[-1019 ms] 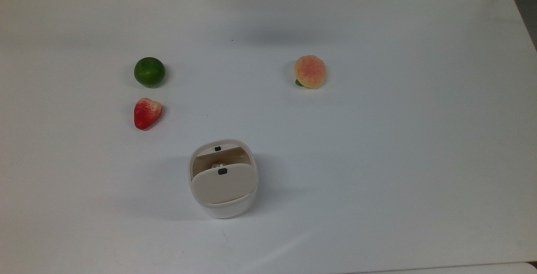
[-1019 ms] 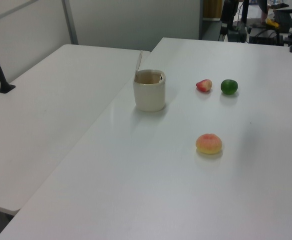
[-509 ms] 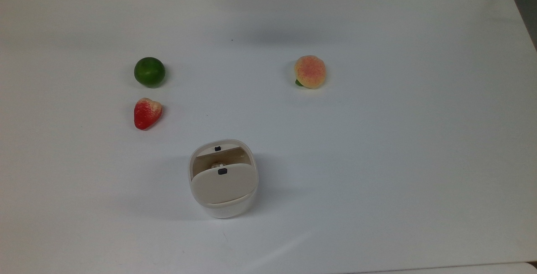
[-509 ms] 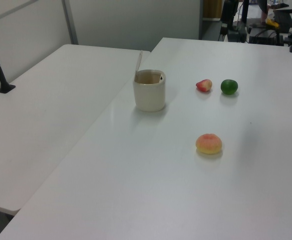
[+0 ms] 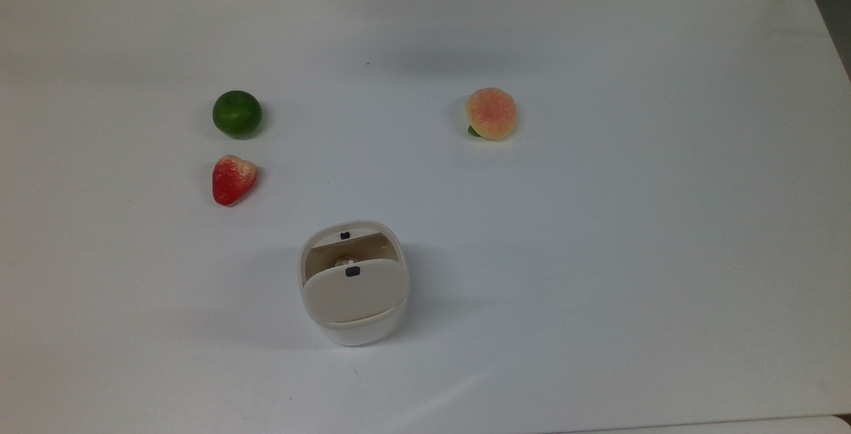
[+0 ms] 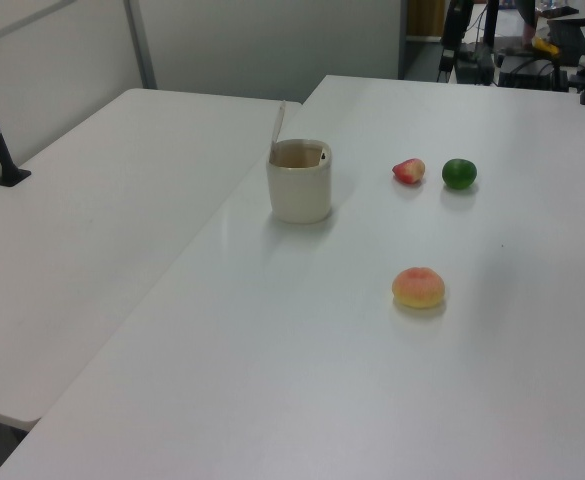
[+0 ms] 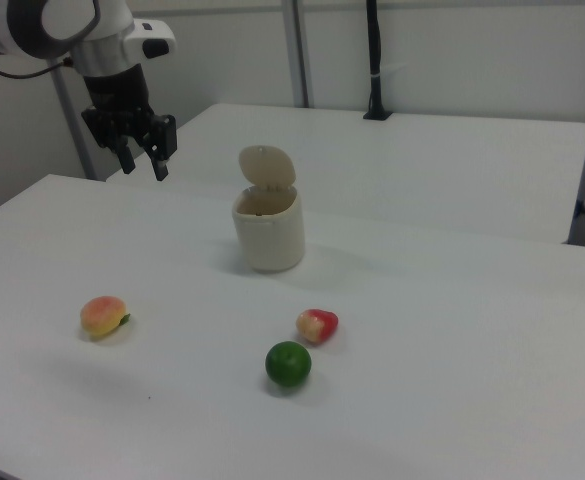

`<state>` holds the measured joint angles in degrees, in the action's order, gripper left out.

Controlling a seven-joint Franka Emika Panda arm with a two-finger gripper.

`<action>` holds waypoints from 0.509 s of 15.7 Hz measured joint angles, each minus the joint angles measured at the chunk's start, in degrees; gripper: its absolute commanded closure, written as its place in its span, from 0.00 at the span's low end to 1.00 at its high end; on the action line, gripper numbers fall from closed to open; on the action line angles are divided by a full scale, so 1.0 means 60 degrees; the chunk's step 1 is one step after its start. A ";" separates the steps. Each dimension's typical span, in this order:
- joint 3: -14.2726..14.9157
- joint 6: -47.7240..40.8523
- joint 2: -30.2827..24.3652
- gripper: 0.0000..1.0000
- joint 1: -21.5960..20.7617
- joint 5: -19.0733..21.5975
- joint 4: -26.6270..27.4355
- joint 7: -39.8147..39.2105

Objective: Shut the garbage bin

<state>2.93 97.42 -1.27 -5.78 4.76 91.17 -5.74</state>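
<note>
The cream-white garbage bin [image 5: 352, 329] stands near the front middle of the table in the top view. Its beige lid [image 5: 354, 293] with a small black tab is swung up on its hinge, so the bin's mouth is uncovered. From the side, the bin [image 6: 300, 190] shows its lid [image 6: 278, 122] standing nearly upright. In the right view my gripper [image 7: 143, 165] hangs high in the air, up and to the left of the bin [image 7: 269, 235] and well apart from it. Its fingers are open and hold nothing.
A green lime [image 5: 237, 113] and a red strawberry [image 5: 233, 179] lie to the top view's left of the bin, and a peach [image 5: 491, 113] lies farther back on the right. A second white table [image 6: 92, 220] adjoins on the left view's left.
</note>
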 measured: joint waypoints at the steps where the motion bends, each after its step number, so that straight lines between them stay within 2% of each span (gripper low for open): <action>1: 0.0000 0.0000 0.0002 0.71 0.0000 0.0000 0.0000 -0.0054; 4: 0.0000 0.0000 0.0003 0.91 0.0001 0.0001 0.0000 -0.0093; 8: 0.0000 0.0001 0.0004 0.95 0.0002 0.0002 0.0000 -0.0101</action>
<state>2.93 97.42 -1.25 -5.76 4.77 91.17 -6.34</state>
